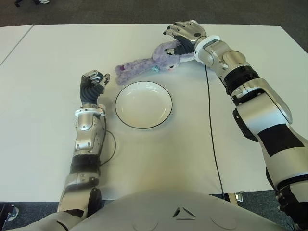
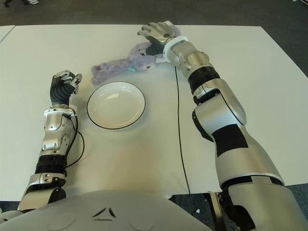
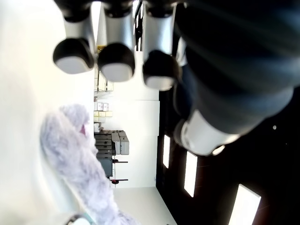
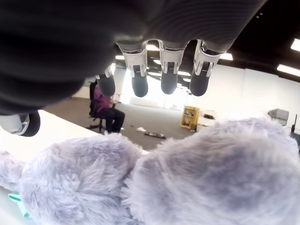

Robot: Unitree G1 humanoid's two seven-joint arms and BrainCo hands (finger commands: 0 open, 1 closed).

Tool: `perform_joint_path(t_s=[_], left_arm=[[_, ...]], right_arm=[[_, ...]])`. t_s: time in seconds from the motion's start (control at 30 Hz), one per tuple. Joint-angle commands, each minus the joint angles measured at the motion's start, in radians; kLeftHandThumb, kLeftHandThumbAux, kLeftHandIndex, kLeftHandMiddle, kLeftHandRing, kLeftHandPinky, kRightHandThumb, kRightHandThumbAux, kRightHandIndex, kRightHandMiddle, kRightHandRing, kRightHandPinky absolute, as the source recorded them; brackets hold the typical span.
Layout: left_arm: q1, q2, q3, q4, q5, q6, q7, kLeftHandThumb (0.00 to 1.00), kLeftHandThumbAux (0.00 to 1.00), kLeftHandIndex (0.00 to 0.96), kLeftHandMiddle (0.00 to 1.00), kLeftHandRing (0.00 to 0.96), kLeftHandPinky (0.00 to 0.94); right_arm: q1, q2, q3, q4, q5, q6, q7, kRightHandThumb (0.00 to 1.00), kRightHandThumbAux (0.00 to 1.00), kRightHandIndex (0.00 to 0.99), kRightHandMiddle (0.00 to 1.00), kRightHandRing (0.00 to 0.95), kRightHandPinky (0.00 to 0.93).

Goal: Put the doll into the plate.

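Note:
A purple plush doll (image 1: 144, 65) lies on the white table (image 1: 48, 57) just beyond the white, black-rimmed plate (image 1: 143, 105), which holds nothing. My right hand (image 1: 180, 41) hovers over the doll's right end. Its fingers (image 4: 168, 75) are spread above the fur (image 4: 187, 178) and not closed on it. My left hand (image 1: 94, 82) shows to the left of the plate, its fingers loosely curled and holding nothing. The left wrist view shows the doll (image 3: 70, 145) farther off, past that hand's fingertips (image 3: 115, 63).
A thin black cable (image 1: 210, 120) runs across the table from the right forearm toward the front edge, to the right of the plate. Another black cable loops beside the left forearm (image 1: 111, 144). A second table edge shows at far left (image 1: 9, 41).

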Motion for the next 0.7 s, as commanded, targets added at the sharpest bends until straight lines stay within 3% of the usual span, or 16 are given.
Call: perform_joint_path(t_s=[0.03,0.7], left_arm=[[0.121,-0.049,-0.002,0.088,0.011,-0.002,0.015,0.406,0.819,0.837,0.885,0.892,0.875],[0.12,-0.055,0.0,0.09,0.008,-0.008,0.02,0.419,0.813,0.826,0.881,0.89,0.874]], right_arm=[[-0.012,0.039,0.011,0.028,0.009,0.02,-0.004,0.411,0.219,0.0,0.0,0.0,0.0],[0.023,0.116,0.02,0.078,0.028,0.044,0.003,0.413,0.227,0.0,0.0,0.0,0.002]])
